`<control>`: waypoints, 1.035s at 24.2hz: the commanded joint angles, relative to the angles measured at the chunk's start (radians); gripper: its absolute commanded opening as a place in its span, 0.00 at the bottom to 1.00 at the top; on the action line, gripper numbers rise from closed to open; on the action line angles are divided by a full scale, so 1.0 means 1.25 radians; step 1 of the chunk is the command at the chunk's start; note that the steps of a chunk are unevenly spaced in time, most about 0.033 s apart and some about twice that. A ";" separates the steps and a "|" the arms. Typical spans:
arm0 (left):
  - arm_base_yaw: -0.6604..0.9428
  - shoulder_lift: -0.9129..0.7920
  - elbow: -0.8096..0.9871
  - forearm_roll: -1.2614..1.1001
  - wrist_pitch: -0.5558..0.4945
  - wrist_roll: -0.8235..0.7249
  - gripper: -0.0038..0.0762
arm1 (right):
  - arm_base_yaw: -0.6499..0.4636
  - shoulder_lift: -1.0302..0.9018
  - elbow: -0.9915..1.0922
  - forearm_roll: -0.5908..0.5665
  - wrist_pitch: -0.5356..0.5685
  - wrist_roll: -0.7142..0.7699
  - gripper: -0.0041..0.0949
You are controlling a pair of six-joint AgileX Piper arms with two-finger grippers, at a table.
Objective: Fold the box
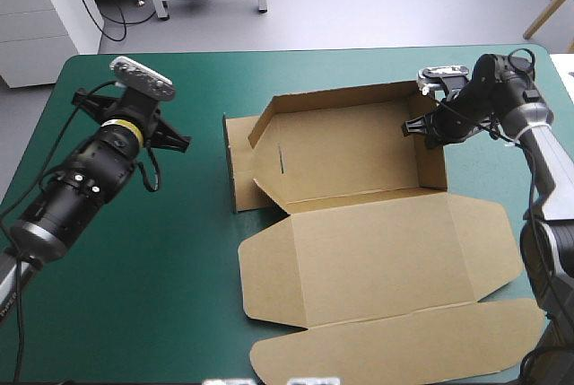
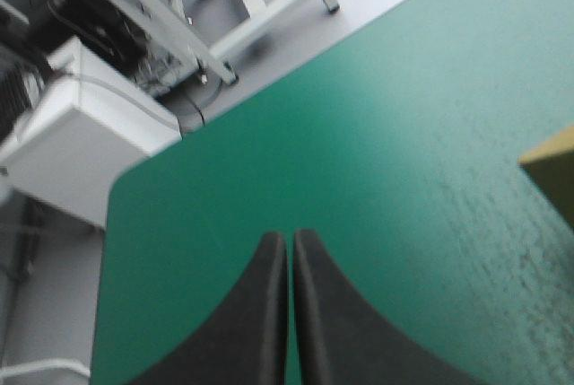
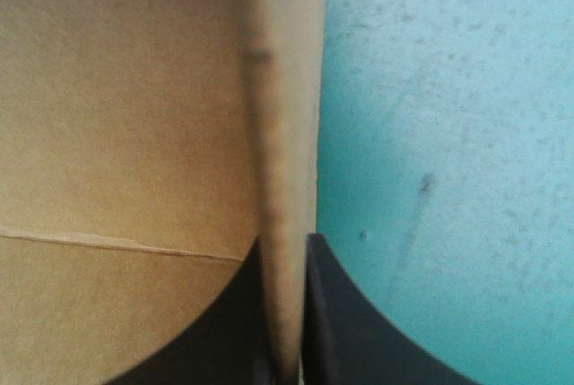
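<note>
Teal-green worktop (image 1: 179, 295) carries the brown box (image 1: 359, 156) right of centre: walls raised, lid flat toward the near edge, its right end partly hidden by the arm. Right hand (image 3: 287, 246) pinches the box's right wall. Left hand (image 2: 289, 240) pressed together, well apart from the box, over bare worktop.

Teal-green table cover (image 1: 179, 313), far corners rounded; surface lightly speckled, one small dark scuff (image 3: 421, 186).
</note>
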 commanded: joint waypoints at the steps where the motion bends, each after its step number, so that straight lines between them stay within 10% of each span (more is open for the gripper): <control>1: 0.124 -0.027 -0.025 -0.255 -0.001 0.171 0.05 | -0.005 0.022 -0.077 0.027 0.024 0.047 0.04; 8: 0.423 -0.020 -0.025 -0.734 0.205 0.495 0.05 | -0.005 0.072 -0.112 0.020 0.002 0.031 0.08; 14: 0.508 0.017 -0.025 -0.888 0.296 0.583 0.05 | -0.005 0.072 -0.145 0.020 -0.011 0.034 0.50; 25: 0.511 0.026 -0.025 -0.884 0.310 0.584 0.05 | -0.005 -0.007 -0.286 -0.024 0.024 0.043 0.52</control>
